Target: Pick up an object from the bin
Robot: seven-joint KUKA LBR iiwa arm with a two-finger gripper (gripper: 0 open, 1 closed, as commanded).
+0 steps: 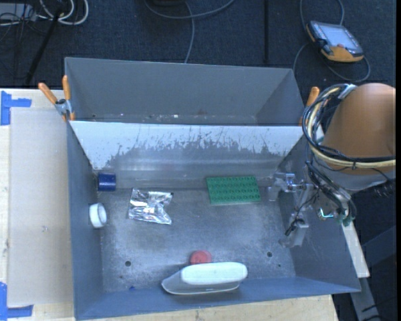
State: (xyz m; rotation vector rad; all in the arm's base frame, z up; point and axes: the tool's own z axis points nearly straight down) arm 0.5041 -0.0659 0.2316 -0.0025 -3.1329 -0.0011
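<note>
So the arm comes in from the right with its orange cover and a loop of cables around it. The gripper hangs low in the bin, right up against the right-hand wall, over bare grey floor. Honestly I can't tell from here whether it's open or closed, it's just a cluster of metal bits against the grey. The closest thing to it is the green plate, a flat studded rectangle lying near the foot of the back wall. It's a bit to the left of the gripper and slightly further back, near it but not touching. Next closest is the stuff at the front: a small red ball sits just behind a white bar, a longish thing with rounded ends. The bar rests on something flat and grey by the front wall. All of that is left of the gripper and closer to the front. The rest is well apart from it, over on the left side. There's a crumpled foil wrapper on the floor, a white ring by the left wall, and a little blue cylinder up in the back-left corner.
</note>
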